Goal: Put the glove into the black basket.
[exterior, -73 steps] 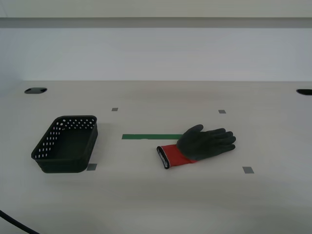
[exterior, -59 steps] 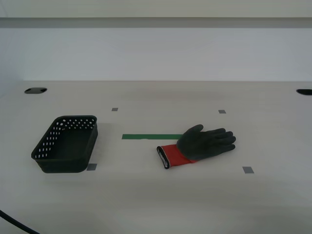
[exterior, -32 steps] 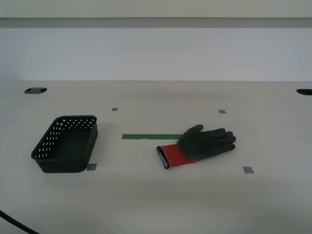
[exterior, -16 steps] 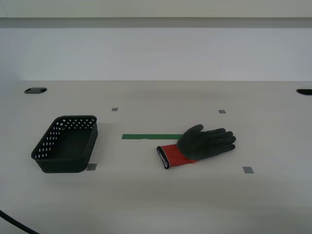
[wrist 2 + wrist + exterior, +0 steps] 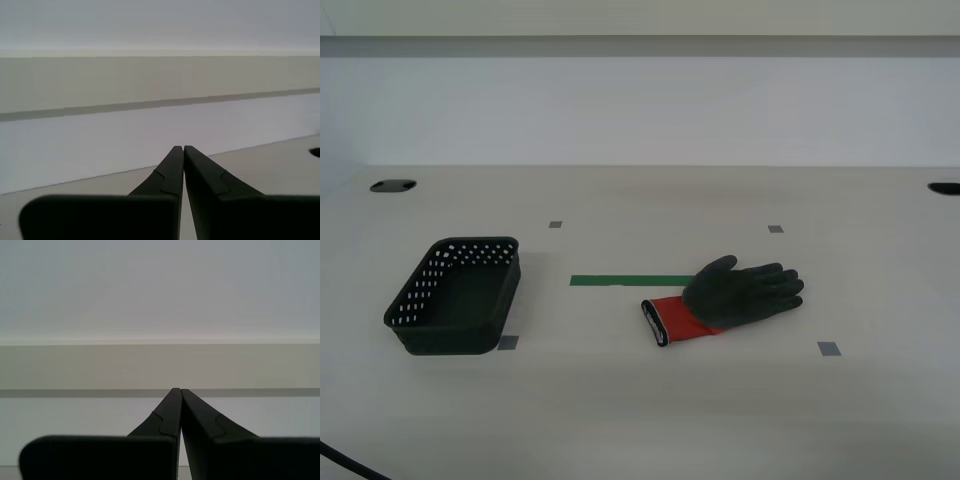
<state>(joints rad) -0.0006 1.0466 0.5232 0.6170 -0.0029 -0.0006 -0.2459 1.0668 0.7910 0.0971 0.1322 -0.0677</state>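
Observation:
The glove [image 5: 730,298] lies flat on the table right of centre in the exterior view, dark fingers toward the exterior view's right, red wrist and black-edged cuff toward the left. The black basket [image 5: 456,295] stands upright and empty at the exterior view's left, well apart from the glove. My first gripper [image 5: 180,390] is shut and empty, facing the wall. My second gripper [image 5: 183,148] is shut and empty, facing the wall above the table's far edge. Neither arm shows in the exterior view.
A green tape strip [image 5: 630,280] lies between basket and glove. Small grey tape squares [image 5: 829,349] mark the table. Dark cable holes [image 5: 392,186] sit at the far corners. A black cable [image 5: 345,460] crosses the near left corner.

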